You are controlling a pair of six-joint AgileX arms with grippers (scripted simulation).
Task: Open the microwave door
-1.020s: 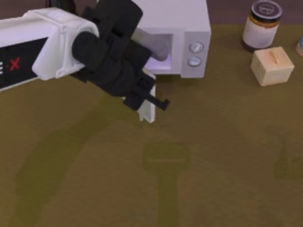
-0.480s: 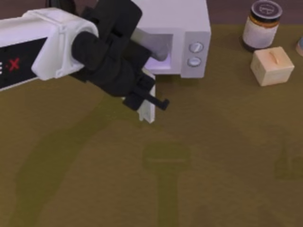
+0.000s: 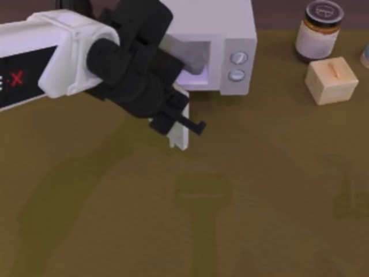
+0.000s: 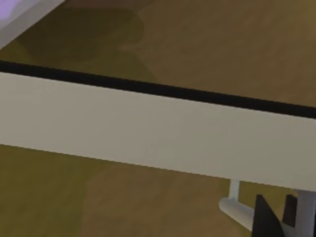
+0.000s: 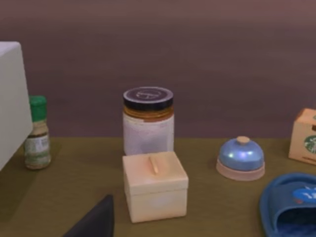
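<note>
Left gripper at the free edge of the microwave door, jaws apparently pinching the slim handle; contact not fully shown. Door swung well out from the microwave, edge-on, cavity exposed. Microwave at tabletop rear, centre-left. Likely a stiff, light hinged panel; handle smooth, slip risk; best held on the handle, pulled along the hinge arc. Further right: jar, cream box. Right gripper only partly in sight, jaw state unknown.
</note>
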